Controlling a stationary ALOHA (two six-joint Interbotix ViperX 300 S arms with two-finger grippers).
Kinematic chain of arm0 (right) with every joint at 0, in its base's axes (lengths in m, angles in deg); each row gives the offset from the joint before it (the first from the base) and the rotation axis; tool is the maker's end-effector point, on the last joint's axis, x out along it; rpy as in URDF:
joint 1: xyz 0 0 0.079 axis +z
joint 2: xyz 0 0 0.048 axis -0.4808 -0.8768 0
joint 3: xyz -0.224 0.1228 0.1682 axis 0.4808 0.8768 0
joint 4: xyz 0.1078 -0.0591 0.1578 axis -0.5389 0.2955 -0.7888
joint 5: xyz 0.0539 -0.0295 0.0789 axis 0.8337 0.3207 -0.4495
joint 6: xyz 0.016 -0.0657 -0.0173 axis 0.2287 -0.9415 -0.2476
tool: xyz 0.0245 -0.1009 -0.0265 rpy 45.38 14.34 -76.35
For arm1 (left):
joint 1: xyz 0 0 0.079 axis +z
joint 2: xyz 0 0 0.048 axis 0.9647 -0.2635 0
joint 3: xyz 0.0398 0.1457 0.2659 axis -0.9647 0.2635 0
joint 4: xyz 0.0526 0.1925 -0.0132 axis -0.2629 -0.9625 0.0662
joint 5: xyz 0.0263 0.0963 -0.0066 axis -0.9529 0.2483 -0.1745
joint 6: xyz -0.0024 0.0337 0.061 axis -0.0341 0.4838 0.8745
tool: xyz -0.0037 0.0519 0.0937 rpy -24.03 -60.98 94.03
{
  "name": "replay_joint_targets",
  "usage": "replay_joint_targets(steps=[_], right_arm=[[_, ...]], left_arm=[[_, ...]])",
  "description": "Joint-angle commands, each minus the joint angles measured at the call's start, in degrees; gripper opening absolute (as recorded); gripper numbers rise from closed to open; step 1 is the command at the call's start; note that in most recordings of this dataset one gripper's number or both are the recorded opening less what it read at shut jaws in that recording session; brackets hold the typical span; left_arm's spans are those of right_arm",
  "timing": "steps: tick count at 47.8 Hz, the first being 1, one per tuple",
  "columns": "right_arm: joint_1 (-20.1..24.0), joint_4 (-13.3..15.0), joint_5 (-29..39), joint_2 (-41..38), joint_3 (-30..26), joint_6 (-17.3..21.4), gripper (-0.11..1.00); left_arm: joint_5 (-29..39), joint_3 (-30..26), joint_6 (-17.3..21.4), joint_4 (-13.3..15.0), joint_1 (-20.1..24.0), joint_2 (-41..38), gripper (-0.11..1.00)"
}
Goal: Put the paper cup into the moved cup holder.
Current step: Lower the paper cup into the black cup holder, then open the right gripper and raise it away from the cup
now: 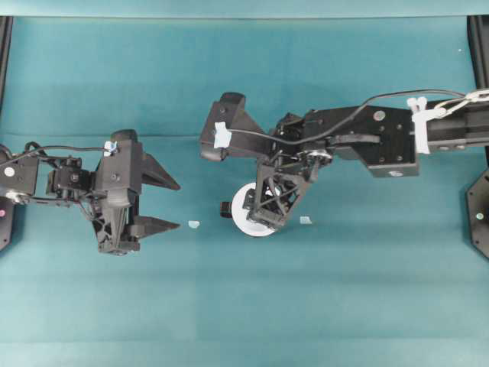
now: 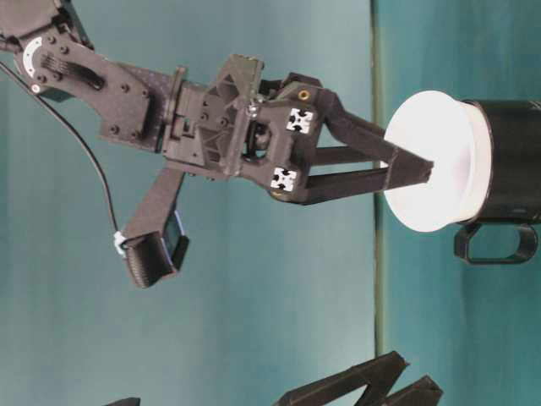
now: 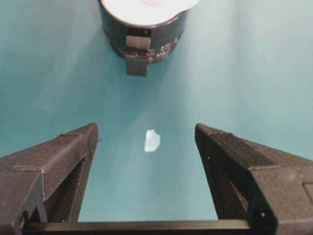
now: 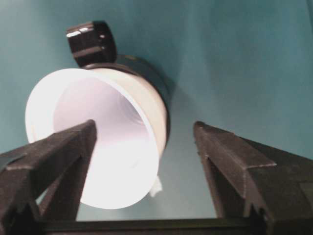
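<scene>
No brand, label or legible writing on any item. Markings include two small black-and-white patterned squares (image 2: 292, 149) on the right gripper's body, seen in the table-level view; no text on them.

Cup (image 1: 249, 219): white, seated inside the holder (image 2: 510, 164), mouth up. Its rim and upper wall stand proud of the holder's black rim; the wall below that is hidden inside the holder. Overhead, cup and holder sit just below and slightly right of frame centre. The holder handle (image 1: 225, 209) points to 9 o'clock there, toward the left gripper.

Right gripper (image 1: 272, 218): directly over the cup, jaws apart and gripping nothing. In the right wrist view one finger (image 4: 58, 156) crosses in front of the cup's mouth and the other finger (image 4: 234, 161) lies outside the rim over bare cloth. Table-level view puts the fingertips (image 2: 414, 173) at rim level; contact with the rim cannot be told.

Left gripper (image 1: 162, 205): at 9 o'clock from the holder, well apart from it, jaws spread wide and empty, tips pointing toward the holder.

Surroundings: teal cloth (image 1: 244, 306) covers the table. One pale scrap (image 1: 193, 225) lies on the cloth between the left gripper and the holder; in the left wrist view it falls between the two open fingers. A second scrap (image 1: 306, 220) lies at 3 o'clock from the cup, just beside it. Pale tape (image 1: 222, 134) is wrapped on the right wrist camera mount, with a cable running from it.

Obstruction: overhead, the right gripper's frame covers most of the cup's right half and nearly all of the holder body.
</scene>
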Motion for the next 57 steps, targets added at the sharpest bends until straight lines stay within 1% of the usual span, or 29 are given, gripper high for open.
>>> replay_joint_targets(steps=[1,13,26,34,57], right_arm=[[0.3,0.1,-1.0,2.2,-0.2,-0.5,0.85],[0.5,0.1,-5.2,6.1,2.1,-0.6,0.85],[0.9,0.1,-10.8,10.5,6.9,-0.5,0.86],[1.1,0.1,-11.3,11.7,8.2,-0.5,0.86],[1.5,0.1,-11.8,11.8,8.2,-0.6,0.86]], left_arm=[[-0.4,-1.1,-0.1,-0.2,-0.2,0.3,0.8],[-0.4,-1.1,-0.1,-0.2,-0.2,0.2,0.8],[-0.4,-1.1,-0.1,-0.1,-0.2,0.3,0.8],[-0.4,-1.1,-0.1,-0.2,-0.1,0.3,0.8],[-0.4,-1.1,-0.2,-0.2,-0.1,0.3,0.8]])
